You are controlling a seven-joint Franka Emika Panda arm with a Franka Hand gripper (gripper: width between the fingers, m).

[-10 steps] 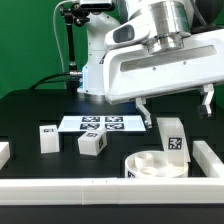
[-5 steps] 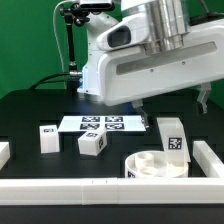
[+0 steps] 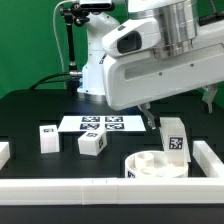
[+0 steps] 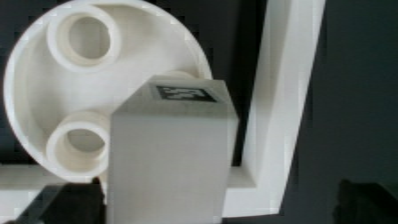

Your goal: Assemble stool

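Observation:
The stool's round white seat (image 3: 157,166) lies near the front rail, its holed face up; the wrist view shows it too (image 4: 80,95). One tagged leg (image 3: 172,137) stands upright in its back right hole. In the wrist view this leg (image 4: 169,150) fills the centre. My gripper (image 3: 178,107) hangs open above that leg. In the wrist view the gripper (image 4: 214,207) has a dark finger on each side of the leg, with gaps, and holds nothing. Two more legs (image 3: 47,138) (image 3: 92,143) rest on the exterior view's left.
The marker board (image 3: 102,124) lies flat behind the two loose legs. White border rails run along the front (image 3: 90,186), the exterior view's right (image 3: 206,155) and its left (image 3: 4,152). The right rail (image 4: 288,90) passes close beside the seat.
The arm has turned in place over the upright leg. The jaws have stayed open and no part has moved.

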